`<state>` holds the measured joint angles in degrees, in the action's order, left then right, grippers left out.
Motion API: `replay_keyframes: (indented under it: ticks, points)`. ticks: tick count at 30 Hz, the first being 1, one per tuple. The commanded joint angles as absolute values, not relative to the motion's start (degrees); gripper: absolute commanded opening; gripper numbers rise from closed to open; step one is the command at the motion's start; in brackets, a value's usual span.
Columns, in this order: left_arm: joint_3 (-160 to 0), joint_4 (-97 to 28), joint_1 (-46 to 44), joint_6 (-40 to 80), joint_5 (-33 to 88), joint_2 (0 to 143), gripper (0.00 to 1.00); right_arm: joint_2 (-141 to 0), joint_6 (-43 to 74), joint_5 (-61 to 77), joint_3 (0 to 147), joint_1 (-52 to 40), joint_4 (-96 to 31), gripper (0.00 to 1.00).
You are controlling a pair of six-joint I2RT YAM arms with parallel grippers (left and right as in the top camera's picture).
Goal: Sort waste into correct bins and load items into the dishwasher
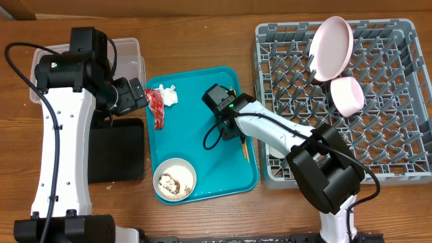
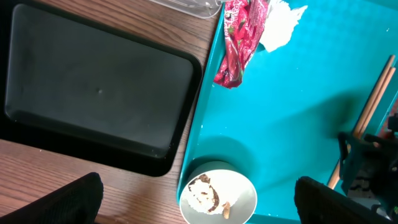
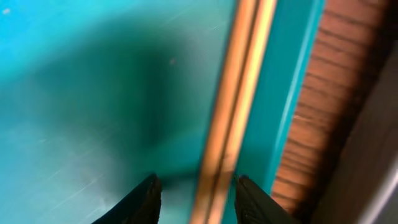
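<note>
You held the right gripper point(image 3: 198, 186) half open astride the chopsticks point(image 3: 239, 93), nothing gripped yet, likely to pinch both together; your left gripper point(image 2: 199, 183) hung wide, empty.

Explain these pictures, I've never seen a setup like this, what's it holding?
A robot's left arm and right arm work at a table. One picture looks down from above; the other two come from cameras on each wrist. On the table: a teal tray, black tray, clear tub, and a grey rack holding a pink plate and pink bowl. The teal tray carries a red wrapper, white tissue, a bowl of food scraps and chopsticks. The left fingers are wide open and empty. The right fingers straddle the chopsticks without closing on them, so nothing is held.
</note>
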<state>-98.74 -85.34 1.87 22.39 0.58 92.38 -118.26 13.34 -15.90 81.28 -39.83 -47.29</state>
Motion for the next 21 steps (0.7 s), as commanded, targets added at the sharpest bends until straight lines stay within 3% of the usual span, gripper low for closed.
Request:
replay_keyframes:
  ticks: [1, 7, 12, 16, 18, 21]
  points:
    - [-99.5, -85.2, 1.8, 23.4, -0.2, 92.6, 1.0, -120.3, 13.0, -17.9, 81.3, -39.7, -47.3, 0.41]
    - [-99.5, -85.2, 1.8, 23.4, -0.2, 92.6, 1.0, -120.4, 7.8, -7.4, 81.3, -39.7, -46.9, 0.38]
    - [-99.5, -85.2, 1.8, 23.4, -0.2, 92.6, 1.0, -120.4, 7.9, -8.8, 81.3, -39.7, -47.0, 0.39]
    - [-99.5, -85.2, 1.8, 23.4, -0.2, 92.6, 1.0, -120.2, 10.5, -17.7, 82.5, -39.7, -49.9, 0.4]
    - [-99.5, -85.2, 1.8, 23.4, -0.2, 92.6, 1.0, -119.8, 10.7, -18.3, 84.5, -39.8, -53.2, 0.47]
    - [-99.5, -85.2, 1.8, 23.4, -0.2, 92.6, 1.0, -119.3, 10.7, -17.9, 85.3, -39.8, -54.5, 0.48]
